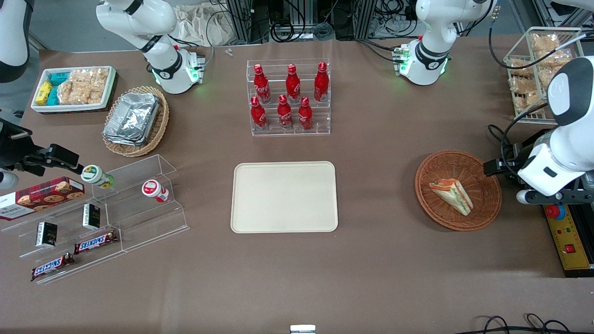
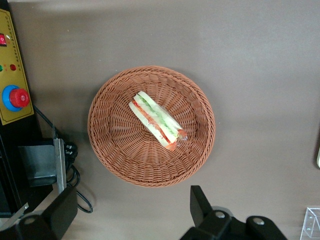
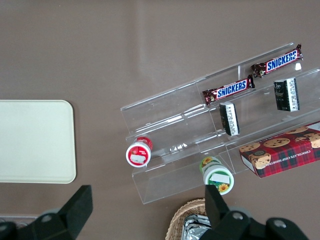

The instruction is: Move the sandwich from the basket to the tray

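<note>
The sandwich [image 1: 452,195], a clear-wrapped pale wedge with orange-red and green layers, lies in the round reddish-brown wicker basket [image 1: 482,213] toward the working arm's end of the table. In the left wrist view the sandwich [image 2: 157,120] lies across the middle of the basket [image 2: 107,150]. My gripper [image 2: 131,210] is open and empty, held high above the table just outside the basket's rim. In the front view it [image 1: 494,166] hangs beside the basket at the working arm's end. The beige tray [image 1: 284,197] lies empty at the table's middle.
A clear rack of red bottles [image 1: 290,97] stands farther from the front camera than the tray. A wire rack of snack bags [image 1: 540,69] and a yellow control box with a red button [image 1: 566,236] flank the basket. Acrylic snack shelves [image 1: 102,218] stand toward the parked arm's end.
</note>
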`<state>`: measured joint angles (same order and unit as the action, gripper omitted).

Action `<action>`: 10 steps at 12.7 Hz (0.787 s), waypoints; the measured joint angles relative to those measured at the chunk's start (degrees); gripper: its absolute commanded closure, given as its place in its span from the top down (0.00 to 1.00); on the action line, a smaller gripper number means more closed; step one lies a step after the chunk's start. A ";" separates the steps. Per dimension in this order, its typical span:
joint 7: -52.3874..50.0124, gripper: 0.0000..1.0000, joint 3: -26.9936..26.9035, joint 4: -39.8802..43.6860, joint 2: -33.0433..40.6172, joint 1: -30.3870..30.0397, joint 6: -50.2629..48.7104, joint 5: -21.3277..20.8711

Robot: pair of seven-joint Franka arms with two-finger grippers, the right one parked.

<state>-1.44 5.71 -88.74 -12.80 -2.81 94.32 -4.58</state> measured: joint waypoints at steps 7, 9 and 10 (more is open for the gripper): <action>-0.23 1.00 -0.02 -1.19 -0.30 -0.01 -0.35 0.95; -3.13 0.99 -0.02 -4.50 -0.46 0.01 0.31 2.72; -5.79 0.99 -0.01 -6.83 -0.54 0.03 2.44 2.91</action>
<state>-7.23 5.70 -95.58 -13.34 -2.78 96.76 -1.67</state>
